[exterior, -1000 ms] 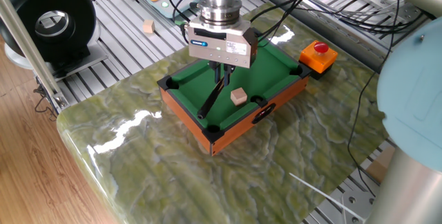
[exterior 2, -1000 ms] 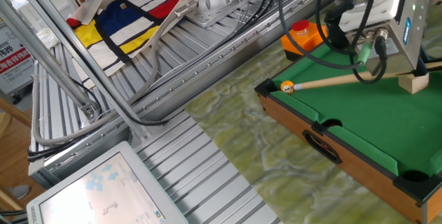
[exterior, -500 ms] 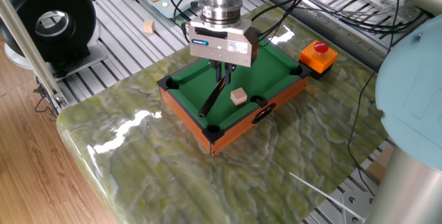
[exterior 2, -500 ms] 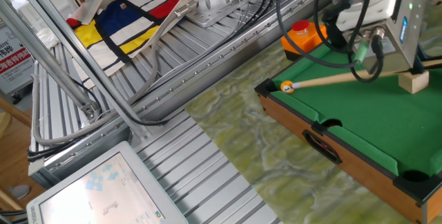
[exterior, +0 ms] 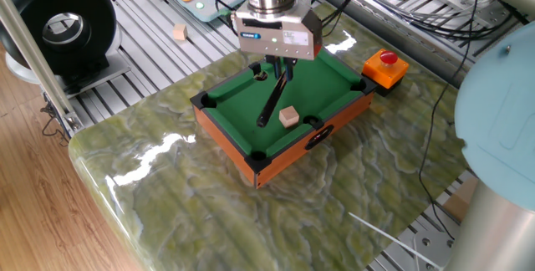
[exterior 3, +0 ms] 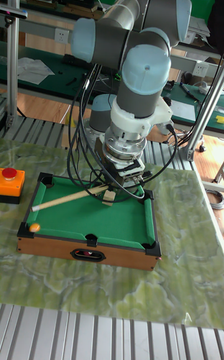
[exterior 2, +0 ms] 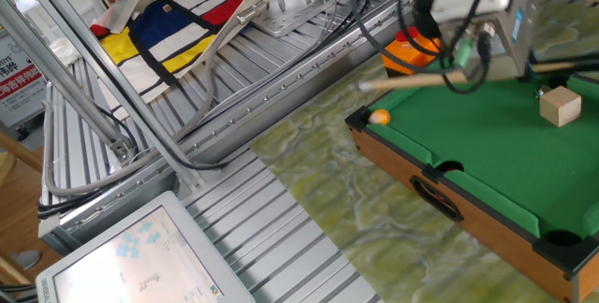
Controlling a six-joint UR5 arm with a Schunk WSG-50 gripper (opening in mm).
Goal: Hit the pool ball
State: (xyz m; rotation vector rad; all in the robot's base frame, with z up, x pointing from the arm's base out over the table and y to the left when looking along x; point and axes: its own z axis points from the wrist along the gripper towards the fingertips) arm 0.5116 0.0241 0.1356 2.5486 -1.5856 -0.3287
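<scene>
The gripper (exterior 3: 124, 176) is holding a thin cue stick (exterior 3: 65, 198) low over the green felt — jaws clenched on it. The pool ball (exterior 3: 35, 227) is sitting by a corner pocket, near the stick's tip — not lined up for striking, I think.

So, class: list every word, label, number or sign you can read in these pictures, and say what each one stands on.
Blue label on the gripper: too small to read.
Red and white sign at the left edge: cut off and blurred, unreadable.
Tablet screen: marks too faint to read.
Nothing else carries text.
</scene>
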